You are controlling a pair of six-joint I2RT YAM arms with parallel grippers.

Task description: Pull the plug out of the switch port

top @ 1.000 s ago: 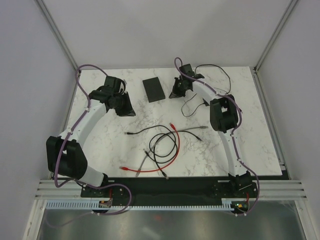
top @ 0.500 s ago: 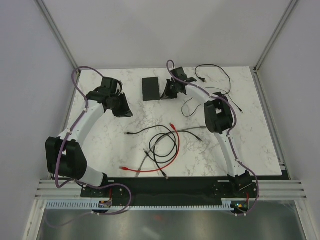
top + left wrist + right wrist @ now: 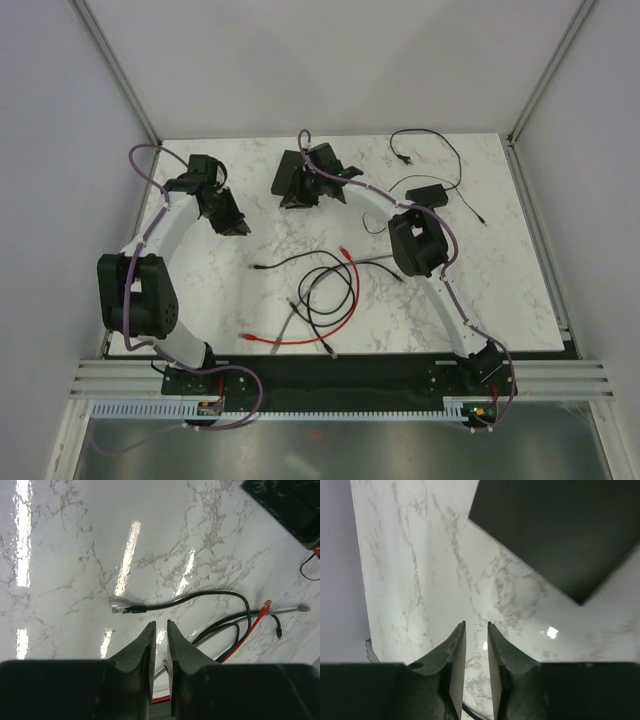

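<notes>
The worktop [image 3: 75,555] is glossy, white marble-look with grey veins — lamps mirror in it. The switch [image 3: 560,530] is smooth, matt black. The right pincer [image 3: 476,624] looks like black plastic — faintly shiny. The black cable [image 3: 200,597] ends in clear plastic.

Robot lab test cell, plain grey walls [image 3: 300,60], aluminium frame rails [image 3: 570,378], marble-look table [image 3: 500,300], loose cables [image 3: 352,290]

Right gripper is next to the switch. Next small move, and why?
Probably open the right gripper and turn it toward the switch. Its jaws are nearly shut on nothing, the switch lies off to one side of them, and no plugged-in cable or socket row shows on it.
</notes>
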